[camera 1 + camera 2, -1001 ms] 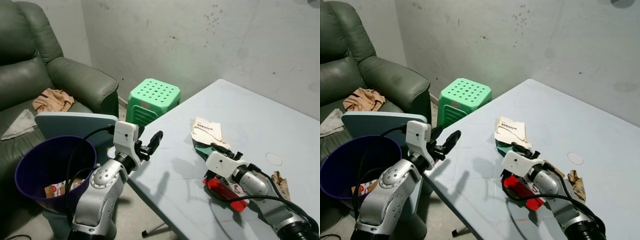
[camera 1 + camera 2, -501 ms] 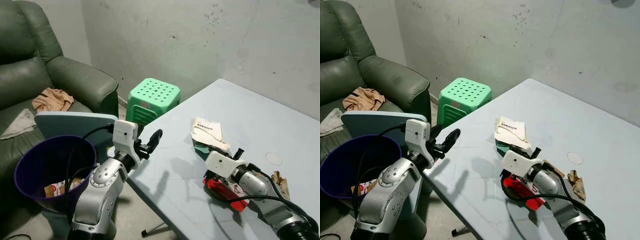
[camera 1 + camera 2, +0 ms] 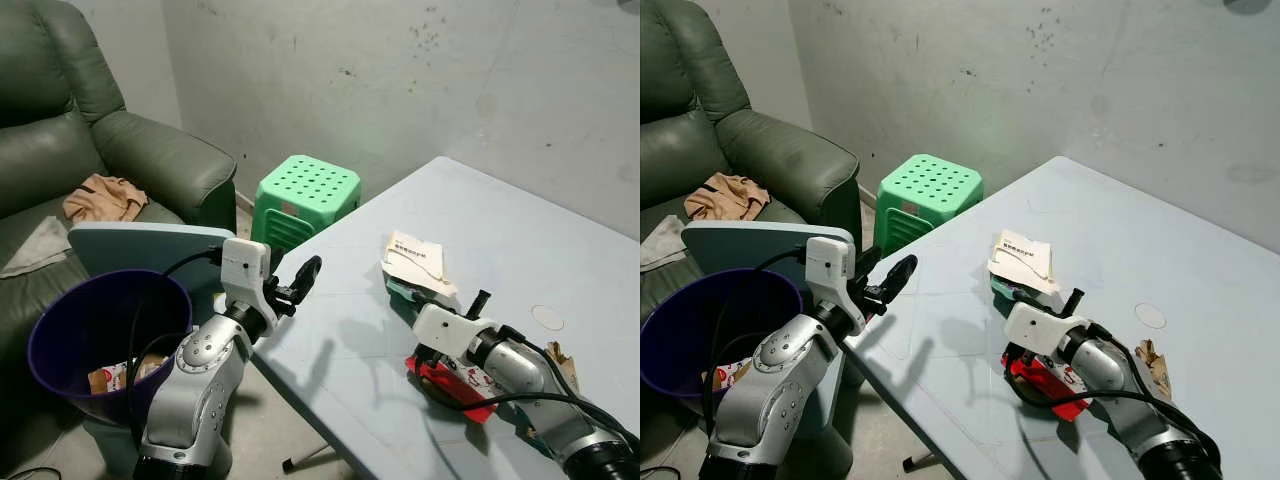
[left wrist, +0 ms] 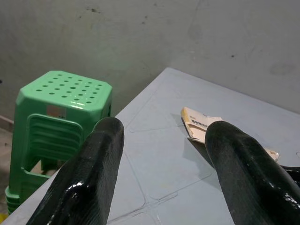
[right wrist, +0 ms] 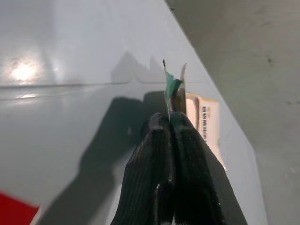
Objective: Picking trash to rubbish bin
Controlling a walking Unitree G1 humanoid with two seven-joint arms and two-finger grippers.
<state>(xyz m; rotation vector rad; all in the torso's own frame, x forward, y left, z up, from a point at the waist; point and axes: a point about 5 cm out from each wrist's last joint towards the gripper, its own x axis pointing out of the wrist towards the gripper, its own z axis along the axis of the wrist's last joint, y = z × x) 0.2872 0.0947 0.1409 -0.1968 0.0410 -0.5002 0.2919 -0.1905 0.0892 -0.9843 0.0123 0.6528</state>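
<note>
Right gripper (image 5: 171,123) low over the pale blue table (image 3: 520,230), fingers pressed together on a thin green scrap (image 5: 171,84). Hard to tell what the scrap is: just a sliver sticks out past the fingertips. In the head views most of it hides under a torn paper packet (image 3: 413,262), just far of the gripper.

Red wrapper (image 3: 455,384) on the table's near side, partly covered by the right arm. Crumpled brown bit (image 3: 556,357) at the far right, half hidden behind that arm.

Left gripper (image 3: 296,283) up in the air by the table's left edge, fingers (image 4: 96,164) spread wide, nothing between them.

Purple bin (image 3: 60,330) on the left; some trash inside, too dim to name. Green stool (image 3: 306,196) farther back, beside a green sofa (image 3: 150,160).
</note>
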